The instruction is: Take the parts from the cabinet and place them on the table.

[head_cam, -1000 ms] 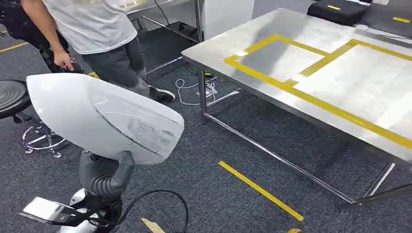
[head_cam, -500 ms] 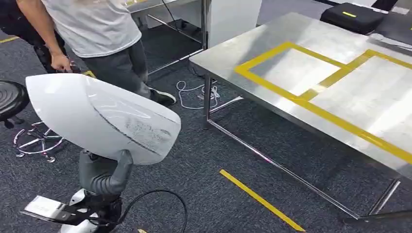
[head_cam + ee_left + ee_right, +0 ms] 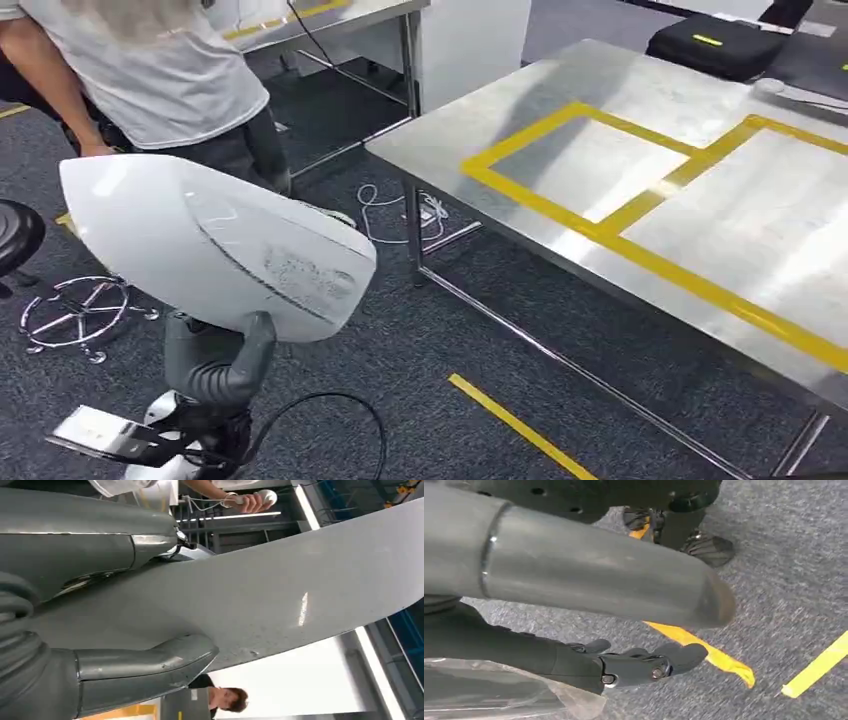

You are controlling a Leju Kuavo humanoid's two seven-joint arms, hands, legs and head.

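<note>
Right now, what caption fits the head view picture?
Left hand holds a big white part near the steel table.

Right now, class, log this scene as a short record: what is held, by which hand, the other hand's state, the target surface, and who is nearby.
held part: white curved shell
holder: left hand, gripping its lower edge
right hand: fingers partly curled, holding nothing
target: steel table with yellow tape rectangles, black case at its far edge
nearby: person standing beyond the shell

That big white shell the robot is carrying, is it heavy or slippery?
The white shell is probably light for its size, since one left hand holds it from below. Its glossy surface looks slippery. It keeps its curve, so likely stiff.
</note>
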